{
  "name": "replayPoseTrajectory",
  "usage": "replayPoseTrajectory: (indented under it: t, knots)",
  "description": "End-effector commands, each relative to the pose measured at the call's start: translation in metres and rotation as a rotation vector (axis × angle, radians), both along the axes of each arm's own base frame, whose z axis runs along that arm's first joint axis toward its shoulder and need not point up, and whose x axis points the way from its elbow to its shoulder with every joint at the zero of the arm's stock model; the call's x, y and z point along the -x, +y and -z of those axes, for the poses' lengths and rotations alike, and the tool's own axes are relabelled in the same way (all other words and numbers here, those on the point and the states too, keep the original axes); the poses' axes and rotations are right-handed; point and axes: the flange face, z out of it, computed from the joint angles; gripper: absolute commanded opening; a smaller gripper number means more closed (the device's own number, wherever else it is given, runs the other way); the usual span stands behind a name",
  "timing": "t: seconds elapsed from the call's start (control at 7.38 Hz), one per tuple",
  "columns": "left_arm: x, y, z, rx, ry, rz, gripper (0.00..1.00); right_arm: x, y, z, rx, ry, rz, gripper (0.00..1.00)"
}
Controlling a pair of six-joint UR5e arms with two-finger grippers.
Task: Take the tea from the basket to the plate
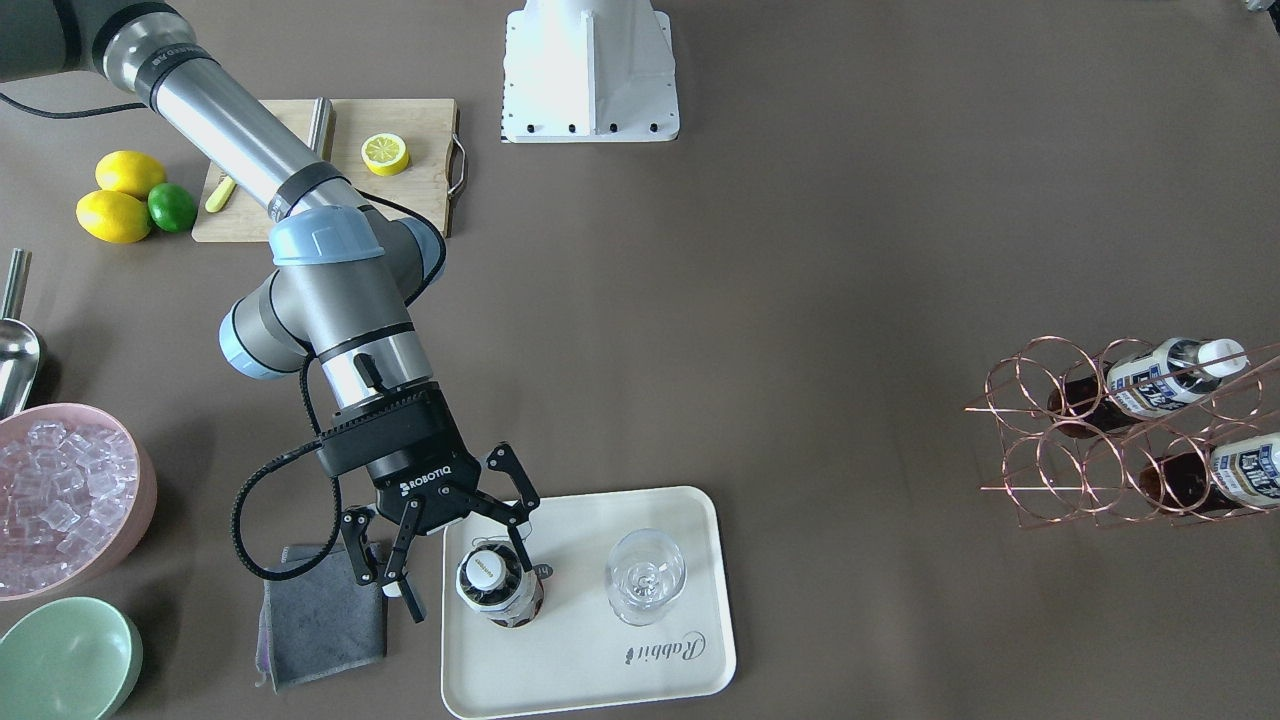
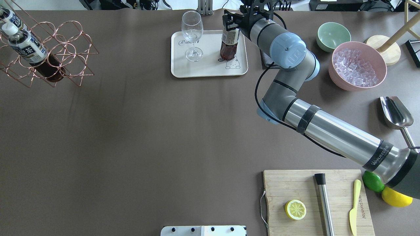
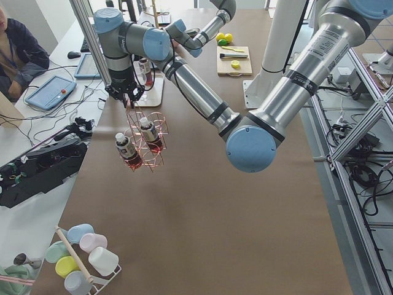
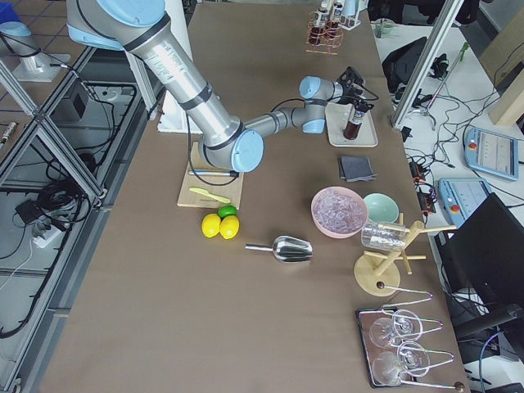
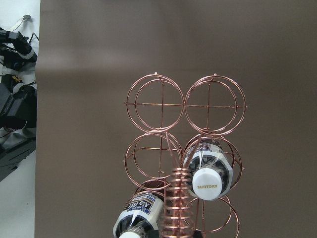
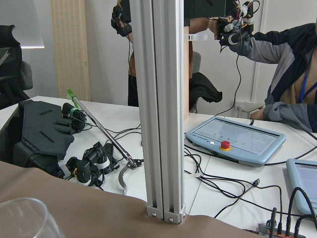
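One tea bottle stands upright on the cream plate, near its bear-drawing corner; it also shows in the overhead view. My right gripper is open, with its fingers either side of the bottle's top and not closed on it. The copper wire basket hangs tilted from my left gripper above the table and holds two more tea bottles. My left gripper is at the top of the basket's handle. It is closed on the handle.
A wine glass stands on the plate beside the bottle. A grey cloth, a pink bowl of ice and a mint bowl lie beyond the plate. A cutting board with a half lemon is near the robot's base.
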Motion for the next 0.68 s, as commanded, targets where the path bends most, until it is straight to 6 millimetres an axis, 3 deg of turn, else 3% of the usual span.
replayPoseTrajectory:
  t: [0.0, 0.41, 0.54]
  knots:
    - [0.009, -0.024, -0.043, 0.015, -0.009, -0.009, 0.0, 0.0, 0.007, 0.016, -0.016, -0.031, 0.005, 1.0]
    - [0.021, -0.05, -0.091, 0.024, -0.014, 0.01, 0.0, -0.021, 0.013, 0.052, -0.041, -0.088, 0.034, 1.0]
    - [0.022, -0.058, -0.107, 0.014, -0.013, 0.014, 0.0, -0.051, 0.002, 0.07, -0.023, -0.071, 0.064, 1.0]
